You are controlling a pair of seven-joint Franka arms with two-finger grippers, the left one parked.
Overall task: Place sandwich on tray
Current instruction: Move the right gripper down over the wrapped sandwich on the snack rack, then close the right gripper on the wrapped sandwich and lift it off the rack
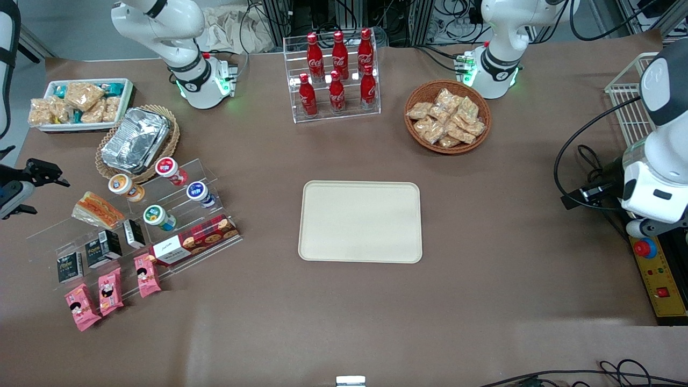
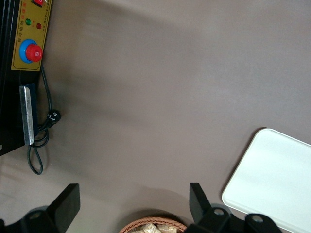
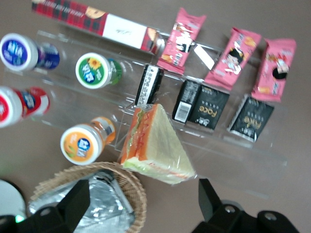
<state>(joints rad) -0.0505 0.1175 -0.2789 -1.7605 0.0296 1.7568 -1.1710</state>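
The gripper (image 1: 40, 174) hangs spread wide at the frame's left edge, near the sandwich (image 1: 98, 210), ready to grab; the tray (image 1: 360, 221) waits mid-frame.

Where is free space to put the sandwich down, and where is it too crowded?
The tray is bare across its whole surface, with open table around it. It is crowded around the sandwich: yogurt cups and black boxes sit close on the clear stand. The hand, open, hovers beside the sandwich.
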